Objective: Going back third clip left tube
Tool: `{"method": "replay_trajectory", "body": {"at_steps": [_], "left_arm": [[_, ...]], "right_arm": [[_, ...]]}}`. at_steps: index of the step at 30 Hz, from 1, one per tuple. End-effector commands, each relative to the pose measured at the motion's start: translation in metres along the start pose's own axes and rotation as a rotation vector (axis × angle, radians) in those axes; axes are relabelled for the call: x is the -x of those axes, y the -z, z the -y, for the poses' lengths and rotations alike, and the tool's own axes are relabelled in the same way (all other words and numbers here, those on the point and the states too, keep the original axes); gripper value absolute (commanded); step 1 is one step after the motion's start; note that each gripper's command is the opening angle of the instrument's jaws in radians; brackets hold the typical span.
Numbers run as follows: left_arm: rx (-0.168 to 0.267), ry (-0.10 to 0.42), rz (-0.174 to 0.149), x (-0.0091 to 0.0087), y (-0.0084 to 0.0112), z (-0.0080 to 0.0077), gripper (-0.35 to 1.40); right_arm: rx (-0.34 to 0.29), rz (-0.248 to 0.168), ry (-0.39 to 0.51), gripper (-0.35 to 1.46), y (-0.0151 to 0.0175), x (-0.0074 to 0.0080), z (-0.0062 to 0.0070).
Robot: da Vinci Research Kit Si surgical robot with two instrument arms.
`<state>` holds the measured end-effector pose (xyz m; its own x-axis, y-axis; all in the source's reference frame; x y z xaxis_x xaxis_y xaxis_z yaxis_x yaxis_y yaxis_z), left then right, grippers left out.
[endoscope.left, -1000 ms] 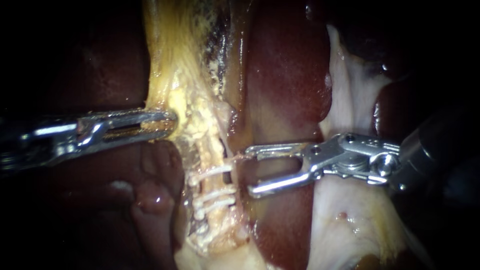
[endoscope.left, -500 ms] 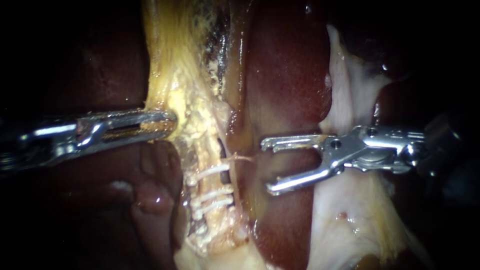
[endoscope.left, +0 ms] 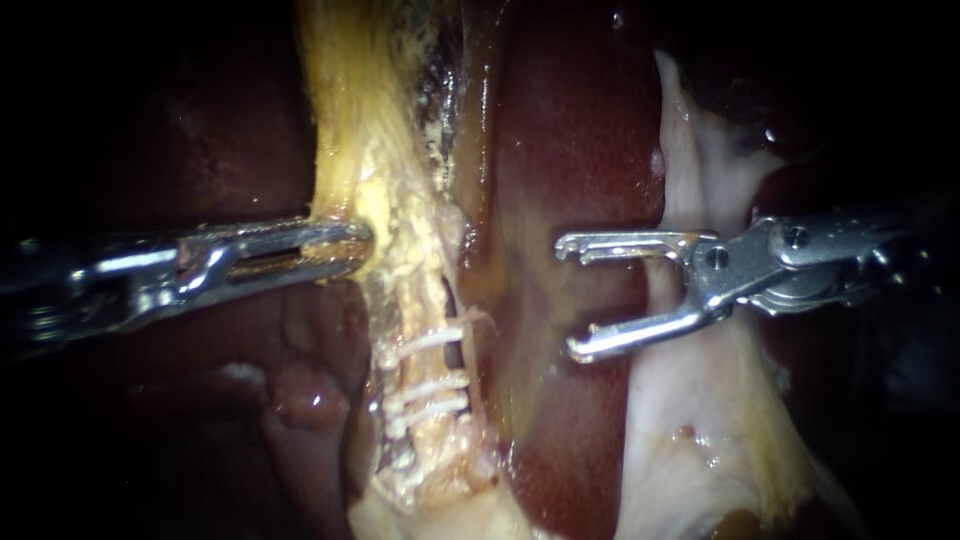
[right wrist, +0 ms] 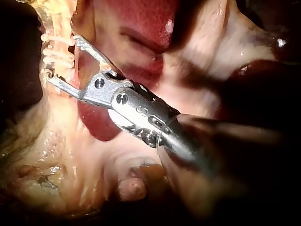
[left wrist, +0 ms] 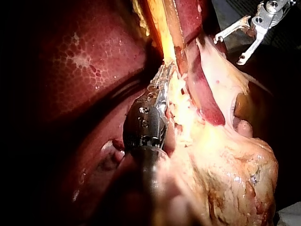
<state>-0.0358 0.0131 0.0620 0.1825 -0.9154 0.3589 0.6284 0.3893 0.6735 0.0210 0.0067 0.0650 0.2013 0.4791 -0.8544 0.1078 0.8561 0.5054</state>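
Tube [endoscope.left: 408,292] w/ 3 clips [endoscope.left: 430,384]

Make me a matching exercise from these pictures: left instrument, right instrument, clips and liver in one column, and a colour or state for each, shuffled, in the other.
Column one
1. left instrument
2. right instrument
3. clips
4. liver

Column two
A. dark red
B. open, holding nothing
C. white, across the tube
D. shut on yellow tissue

Pairs: 1-D, 2-B, 3-C, 4-A.
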Motion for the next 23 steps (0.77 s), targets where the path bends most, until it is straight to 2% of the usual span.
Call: {"method": "replay_trajectory", "body": {"at_steps": [1,8,10,23], "left_arm": [[0.001,-0.003,-0.004,0.0,-0.0004,-0.0002,-0.35],[0.007,-0.003,-0.033,-0.0005,-0.0042,-0.0007,-0.35],[0.007,-0.005,-0.036,-0.0007,-0.0047,-0.0009,-0.35],[0.006,-0.005,-0.04,-0.0007,-0.0045,-0.0006,-0.35]], "right_arm": [[-0.001,0.001,0.006,0.6,-0.0001,0.0001,0.0],[0.0,0.001,0.006,0.6,-0.0001,0.0001,0.0],[0.0,0.001,0.006,0.6,-0.0001,0.0001,0.0001],[0.0,0.001,0.006,0.6,-0.0001,-0.0001,0.0002]]}}
